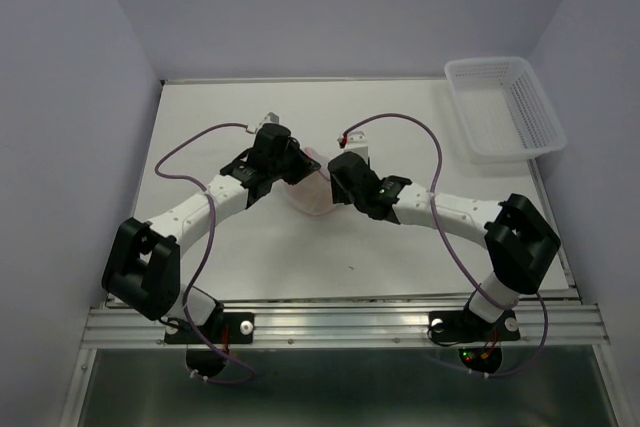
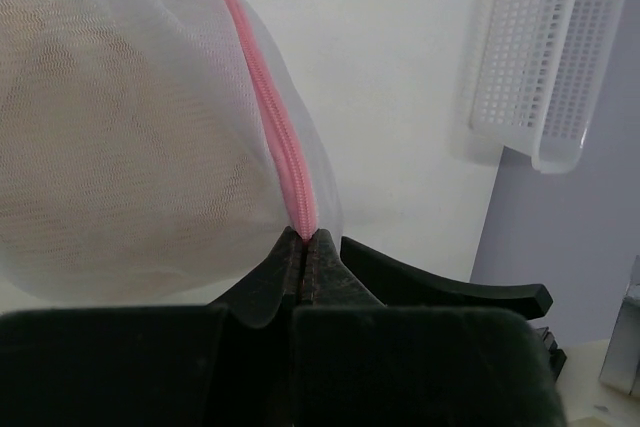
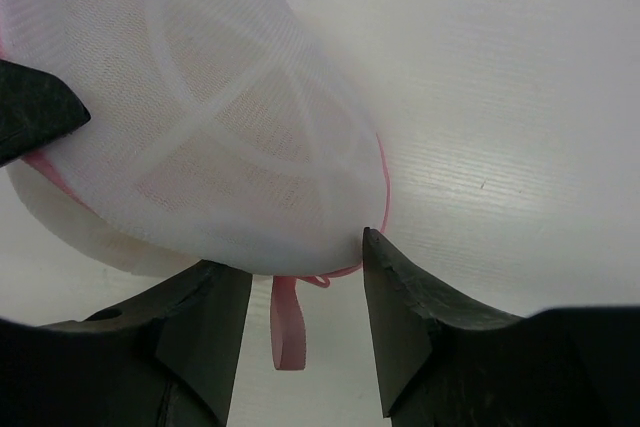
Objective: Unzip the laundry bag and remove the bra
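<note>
I read one white lattice basket (image 1: 541,117) at the far right corner of the white table (image 1: 400,257), upright, open side up. A metal rail (image 1: 340,323) runs along the table's near edge.

From above, the left end effector (image 1: 290,172) and the right end effector (image 1: 335,182) covered most of the laundry bag (image 1: 311,201). The bra (image 2: 120,147) was only a fuzzy peach shape behind the mesh. The left wrist view's edges cut off the bag and the basket (image 2: 560,57).
</note>
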Controlling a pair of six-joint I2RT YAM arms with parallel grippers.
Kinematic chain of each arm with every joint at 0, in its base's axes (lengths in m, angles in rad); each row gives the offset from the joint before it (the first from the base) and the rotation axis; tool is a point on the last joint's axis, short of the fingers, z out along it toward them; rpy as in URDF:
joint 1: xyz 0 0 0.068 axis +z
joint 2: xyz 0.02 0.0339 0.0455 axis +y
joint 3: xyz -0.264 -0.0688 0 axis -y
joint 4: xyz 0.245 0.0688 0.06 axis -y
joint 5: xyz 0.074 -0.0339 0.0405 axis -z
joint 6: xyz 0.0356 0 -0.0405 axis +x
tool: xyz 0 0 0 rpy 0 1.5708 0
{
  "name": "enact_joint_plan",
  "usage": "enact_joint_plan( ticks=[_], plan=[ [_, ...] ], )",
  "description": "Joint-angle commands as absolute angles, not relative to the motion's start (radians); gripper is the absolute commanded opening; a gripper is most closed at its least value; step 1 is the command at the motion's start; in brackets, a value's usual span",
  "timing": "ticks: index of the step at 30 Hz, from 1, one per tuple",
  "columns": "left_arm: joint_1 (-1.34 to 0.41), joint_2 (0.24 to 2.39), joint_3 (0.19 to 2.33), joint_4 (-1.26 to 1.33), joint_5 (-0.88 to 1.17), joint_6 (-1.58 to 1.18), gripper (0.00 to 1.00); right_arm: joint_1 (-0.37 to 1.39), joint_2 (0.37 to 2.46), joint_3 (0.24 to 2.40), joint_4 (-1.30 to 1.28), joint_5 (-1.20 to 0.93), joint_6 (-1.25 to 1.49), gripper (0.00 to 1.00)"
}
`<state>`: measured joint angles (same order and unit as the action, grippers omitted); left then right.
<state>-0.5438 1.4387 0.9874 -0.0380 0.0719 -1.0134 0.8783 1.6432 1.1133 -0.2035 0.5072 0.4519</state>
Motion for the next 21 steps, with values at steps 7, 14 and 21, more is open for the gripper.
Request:
enact_joint_plan(
  ticks=[7, 14, 21],
  plan=[
    [-0.555, 1.391, 0.968, -0.025, 0.028, -1.054, 0.0, 0.893, 1.617, 1.173, -0.299, 0.558, 0.486, 0.56],
    [-0.557, 1.411, 0.974, -0.028, 0.028, -1.054, 0.0, 0.902, 1.531, 1.131, -0.304, 0.554, 0.482, 0.57],
    [-0.557, 1.402, 0.977, -0.043, 0.011, -1.065, 0.0, 0.902, 1.405, 1.026, -0.311, 0.473, 0.459, 0.56]
  ],
)
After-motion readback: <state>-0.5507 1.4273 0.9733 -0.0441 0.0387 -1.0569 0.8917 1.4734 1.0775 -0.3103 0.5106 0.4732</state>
